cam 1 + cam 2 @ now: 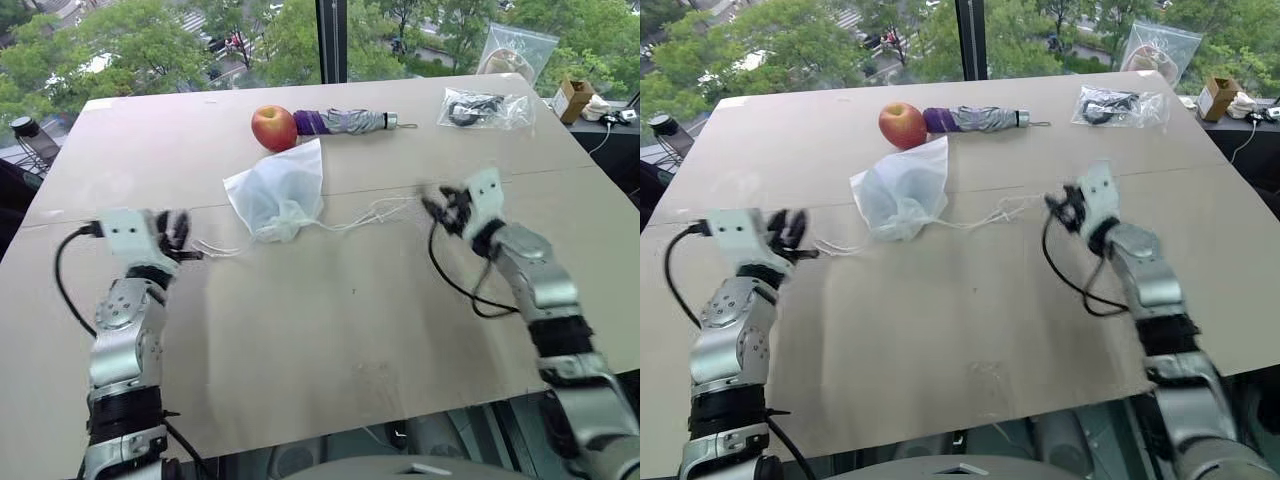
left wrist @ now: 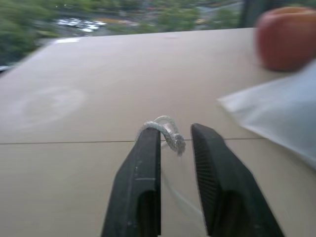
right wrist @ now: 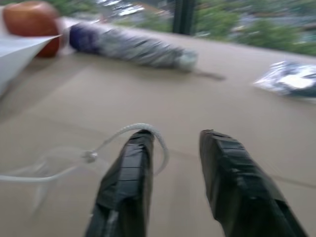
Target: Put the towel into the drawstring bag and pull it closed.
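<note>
White drawstring bag (image 1: 276, 195) mid-table, bare beige table (image 1: 330, 330) toward near edge

- drawstring bag (image 1: 277, 195): thin, semi-sheer white cloth, with twisted white cord (image 2: 168, 132)
- table (image 1: 330, 310): smooth matt tan board
- apple (image 1: 273, 127): glossy red skin
- gripper fingers (image 3: 126, 173): matt black, ribbed pads

A pale tan table (image 1: 330, 330) stands against a tall window (image 1: 150, 40) with daylit green trees outside.
</note>
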Motion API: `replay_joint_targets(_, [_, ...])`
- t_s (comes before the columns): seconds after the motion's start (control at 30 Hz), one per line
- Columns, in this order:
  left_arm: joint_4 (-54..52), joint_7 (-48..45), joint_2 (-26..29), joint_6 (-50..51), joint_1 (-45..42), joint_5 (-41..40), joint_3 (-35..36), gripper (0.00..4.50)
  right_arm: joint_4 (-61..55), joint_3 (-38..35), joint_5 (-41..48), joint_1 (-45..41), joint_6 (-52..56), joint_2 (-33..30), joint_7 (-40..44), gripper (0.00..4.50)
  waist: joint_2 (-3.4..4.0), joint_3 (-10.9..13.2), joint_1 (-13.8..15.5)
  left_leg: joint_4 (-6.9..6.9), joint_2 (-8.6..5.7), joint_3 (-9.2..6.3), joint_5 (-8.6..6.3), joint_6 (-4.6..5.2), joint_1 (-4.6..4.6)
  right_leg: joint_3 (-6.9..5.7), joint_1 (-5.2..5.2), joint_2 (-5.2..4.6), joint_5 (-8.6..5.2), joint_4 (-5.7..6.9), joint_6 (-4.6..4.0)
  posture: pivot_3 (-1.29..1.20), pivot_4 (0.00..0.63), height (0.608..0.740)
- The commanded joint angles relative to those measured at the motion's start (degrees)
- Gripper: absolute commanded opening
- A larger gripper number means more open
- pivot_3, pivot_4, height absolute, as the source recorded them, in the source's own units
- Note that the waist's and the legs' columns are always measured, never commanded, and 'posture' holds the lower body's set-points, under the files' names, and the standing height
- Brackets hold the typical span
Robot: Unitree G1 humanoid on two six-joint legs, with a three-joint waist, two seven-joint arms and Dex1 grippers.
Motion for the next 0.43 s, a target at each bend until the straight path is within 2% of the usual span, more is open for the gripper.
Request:
replay_joint_targets(0.03, [-5.1,-13.1,5.7,3.6,5.5,-5.5,0.1,2.52,-4.1,0.2,3.5,4.9,-0.6,-7.4,15.1,3.47,0.00,0.0,-0.3,-0.01,0.02,0.03,0.00,0.01,0.01,0.01,0.00,0.00,-0.01,-0.01,0.01,0.00,0.150,0.740])
replay_joint_targets(0.1, [-6.6,-19.0,9.5,5.1,10.3,-6.9,1.0,3.55,-3.7,-0.5,4.2,7.7,-1.2,-11.2,19.9,3.50,0.02,0.0,-1.1,-0.11,0.10,0.12,-0.01,0.01,0.07,0.07,-0.05,0.05,-0.01,-0.01,0.01,0.00,0.150,0.740])
replay_joint_targets(0.17, [-5.7,-20.2,12.5,8.4,13.4,-6.8,2.7,4.47,-1.9,-1.5,4.0,9.8,-3.6,-13.5,22.8,3.50,0.03,0.0,-1.4,-0.23,0.13,0.14,-0.01,0.01,0.16,0.09,-0.08,0.09,-0.05,0.01,-0.01,0.00,0.150,0.740])
replay_joint_targets(0.2, [-5.3,-20.6,13.8,9.6,14.9,-6.5,3.3,4.47,-0.9,-2.4,4.3,10.5,-5.6,-13.8,23.7,3.50,0.02,0.0,-1.5,-0.26,0.16,0.14,-0.01,0.02,0.20,0.09,-0.08,0.13,-0.18,0.01,-0.21,0.00,0.150,0.740])
replay_joint_targets(0.3, [-6.2,-27.1,17.5,8.6,22.7,-6.1,5.7,4.47,0.9,-5.5,6.1,11.6,-7.8,-13.8,25.1,3.50,0.00,0.0,-1.7,-0.26,0.23,0.12,0.00,0.03,0.35,0.11,-0.05,0.26,-0.33,0.09,-0.07,0.00,0.150,0.740])
replay_joint_targets(0.43, [-7.4,-33.5,19.7,6.4,30.1,-6.3,8.5,4.47,2.3,-7.7,7.6,11.8,-8.6,-13.4,26.3,3.50,0.01,0.0,-1.6,-0.26,0.25,0.31,0.00,0.02,0.47,0.25,-0.03,0.22,-0.34,0.10,-0.07,0.00,0.150,0.740])
